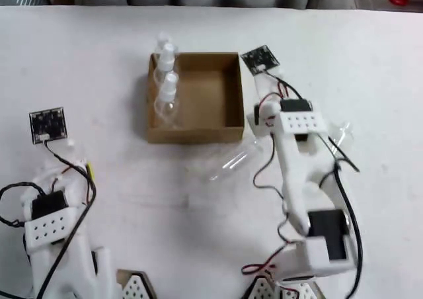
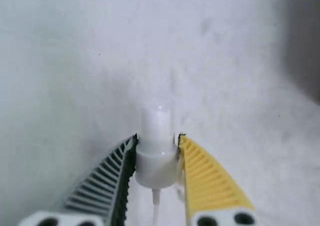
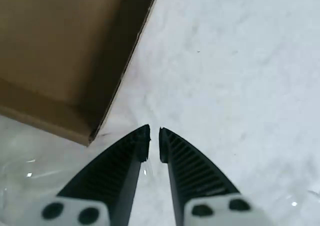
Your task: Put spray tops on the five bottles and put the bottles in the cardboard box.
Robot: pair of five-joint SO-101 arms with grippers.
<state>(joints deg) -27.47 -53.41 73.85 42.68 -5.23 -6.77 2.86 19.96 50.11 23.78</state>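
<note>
Left pincer (image 2: 157,138): pinching a white spray top (image 2: 157,161) by its collar, with both ribbed fingers pressing on its sides. The nozzle is pointing away from the wrist and the thin tube is running back between the fingers, cut off at the picture's edge. This arm is sitting at the near left of the table (image 1: 99,61), with open white surface ahead of it and to its right.

Box (image 1: 198,94): brown cardboard, open-topped, sitting at mid-table towards the far edge. Capped bottles (image 1: 166,94) are standing in a row along its left wall, overlapping so that their number is hard to make out. The rest of the floor is showing bare.

Bare bottle (image 1: 231,159): clear and lying on its side on the table, just in front of the box's near right corner. Its outline is faint against the white surface.

Right pincer (image 3: 154,145): fingers are drawn almost together with a thin slit between the tips and nothing in it. It is hanging over bare table just outside the box's right wall, beside a corner.

Second clear bottle (image 1: 340,137): lying to the right of the right arm, partly covered by it and hard to make out.
</note>
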